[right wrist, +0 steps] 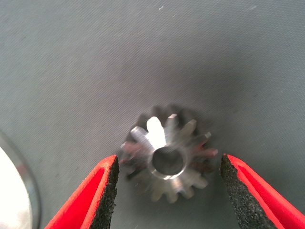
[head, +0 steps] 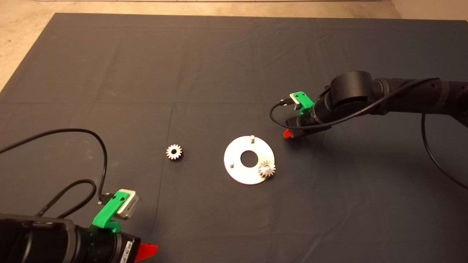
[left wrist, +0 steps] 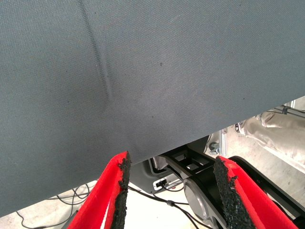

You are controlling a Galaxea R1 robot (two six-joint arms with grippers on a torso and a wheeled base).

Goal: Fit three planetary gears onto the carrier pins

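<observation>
A flat silver disc [head: 239,175] lies mid-mat with two bare carrier pins [head: 252,137] [head: 231,164] standing on it. One planetary gear [head: 267,170] sits on the third pin at the disc's right rim. A second gear [head: 174,152] lies loose on the mat to the disc's left. My right gripper [head: 289,134] is low over the mat just right of the disc. In the right wrist view, the right gripper [right wrist: 169,164] is open, with a third gear [right wrist: 167,157] lying flat between its fingers. My left gripper [head: 146,251] is parked at the lower left, and the left wrist view shows the left gripper [left wrist: 171,162] open and empty.
The dark mat [head: 234,65] covers the table, with creases across its middle. The disc's rim [right wrist: 21,191] shows beside the right fingers. Cables loop from both wrists. Beyond the mat's edge the left wrist view shows the robot's base and floor [left wrist: 190,191].
</observation>
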